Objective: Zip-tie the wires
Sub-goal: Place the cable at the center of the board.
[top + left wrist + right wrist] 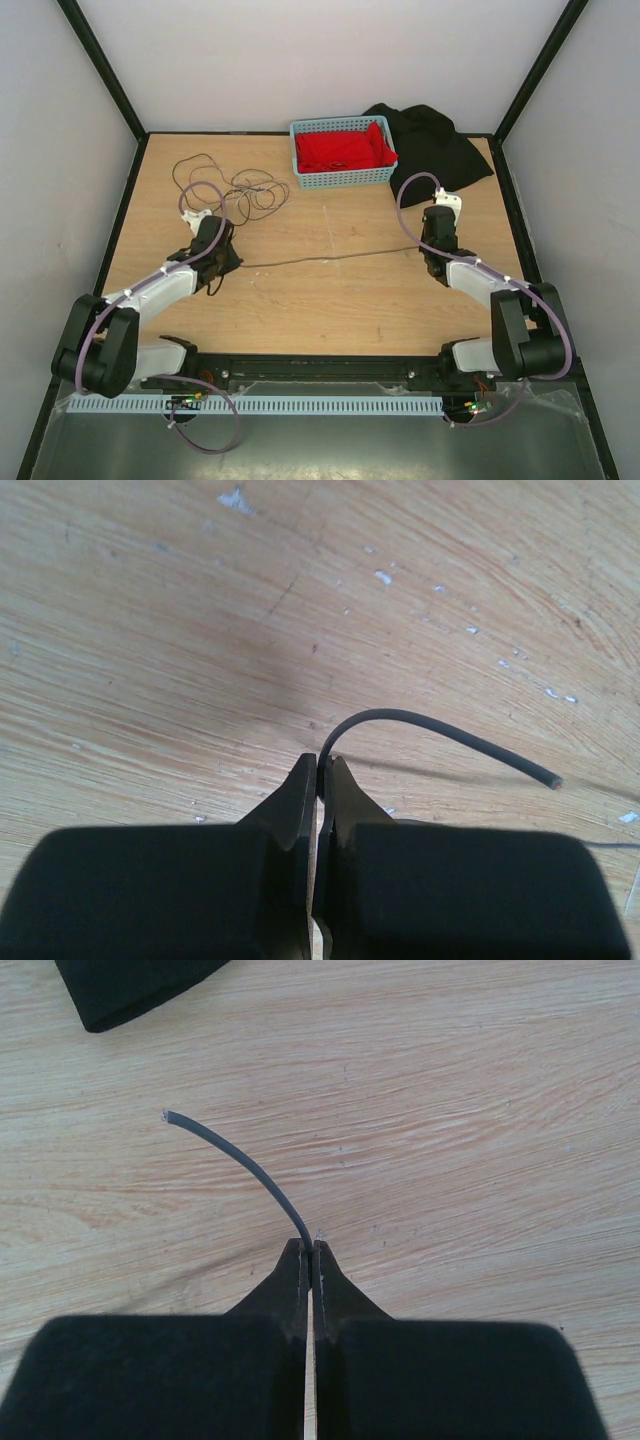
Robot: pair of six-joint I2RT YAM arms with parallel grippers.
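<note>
Fingers (pixel 285 825) of the left gripper (pixel 318 772) are clenched on a thin dark strand (pixel 440 730). The jaws meet with only the strand between them. Its short free end arcs up out of the tips and off to one side, finishing in a cut tip just above the wood. The right gripper (pixel 308 1252) is likewise pressed closed on the other end of the strand, whose free tail curves away to a cut tip near a corner of black cloth (pixel 130 985).

From the top camera, the strand runs low and nearly straight across the middle of the tabletop (pixel 330 310), from the left gripper toward the left edge to the right gripper toward the right edge. Both arms reach inward from the near edge.

The wires (pixel 232 190) lie in loose, curly loops on the far left part of the tabletop, just beyond the left gripper. The held strand does not join those loops.

A turquoise basket (pixel 343 178) holding red cloth (pixel 345 150) sits at the far edge near the middle, just right of the loops. The black cloth is heaped in the far right corner, touching the basket's right side.
</note>
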